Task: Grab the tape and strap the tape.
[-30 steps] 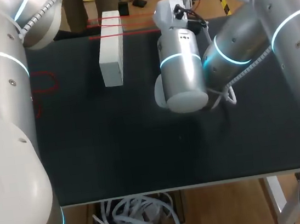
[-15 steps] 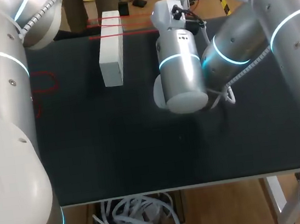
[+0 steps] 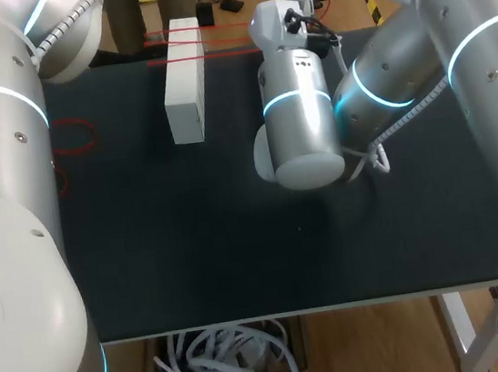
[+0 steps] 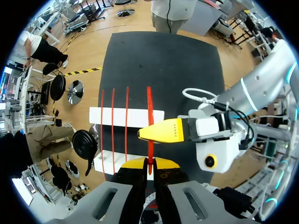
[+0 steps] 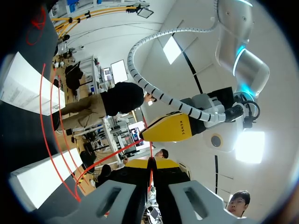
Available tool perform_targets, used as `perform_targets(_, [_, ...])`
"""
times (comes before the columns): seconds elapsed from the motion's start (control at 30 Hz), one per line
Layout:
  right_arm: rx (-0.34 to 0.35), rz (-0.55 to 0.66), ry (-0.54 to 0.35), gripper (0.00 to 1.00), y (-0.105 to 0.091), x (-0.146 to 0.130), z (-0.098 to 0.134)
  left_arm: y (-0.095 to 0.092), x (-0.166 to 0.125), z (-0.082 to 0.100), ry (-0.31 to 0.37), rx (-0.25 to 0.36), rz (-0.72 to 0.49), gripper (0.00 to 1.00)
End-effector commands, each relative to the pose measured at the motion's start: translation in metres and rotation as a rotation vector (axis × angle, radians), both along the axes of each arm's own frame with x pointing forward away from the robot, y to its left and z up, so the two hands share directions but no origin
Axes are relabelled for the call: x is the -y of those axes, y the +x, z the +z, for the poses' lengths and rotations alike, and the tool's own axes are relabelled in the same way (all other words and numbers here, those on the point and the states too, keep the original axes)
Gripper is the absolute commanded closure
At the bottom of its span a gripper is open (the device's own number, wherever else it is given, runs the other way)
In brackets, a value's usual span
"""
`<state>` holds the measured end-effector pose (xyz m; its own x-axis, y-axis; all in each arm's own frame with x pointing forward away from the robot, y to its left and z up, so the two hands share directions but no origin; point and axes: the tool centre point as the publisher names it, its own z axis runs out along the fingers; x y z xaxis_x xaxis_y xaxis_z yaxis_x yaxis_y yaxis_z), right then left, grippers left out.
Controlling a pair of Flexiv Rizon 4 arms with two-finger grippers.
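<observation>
The left gripper [image 4: 149,161] has its yellow tips pressed together on a strand of red tape [image 4: 149,100]. From the fingers the strand runs straight ahead and crosses the white box [image 4: 126,116] near one end. The box lies crosswise to the fingers at the far edge of the table [image 3: 193,248], its long axis square to the strand. Three more strands already cross it, parallel to the held one. I cannot tell whether the held strand goes fully round the box. The right gripper [image 5: 150,164] sits just ahead of the left and is nearer the box. Its fingers are pinched shut on the same strand, so I judge the next pull must carry it across the box's long axis.
</observation>
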<state>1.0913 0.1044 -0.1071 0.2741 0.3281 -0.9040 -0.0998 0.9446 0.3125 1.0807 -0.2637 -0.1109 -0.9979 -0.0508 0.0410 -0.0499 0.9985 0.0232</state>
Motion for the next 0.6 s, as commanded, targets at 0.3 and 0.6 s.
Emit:
perform_targets(0.3, [-0.009,0.007,0.001,1.00,-0.0009,-0.0049,0.0031,0.0018,0.0010,0.0019,0.005,-0.005,-0.001,1.00])
perform_targets(0.6, [-0.011,0.013,0.002,1.00,0.0005,-0.0081,0.0028,0.0018,0.0010,0.0019,0.005,-0.005,-0.001,1.00])
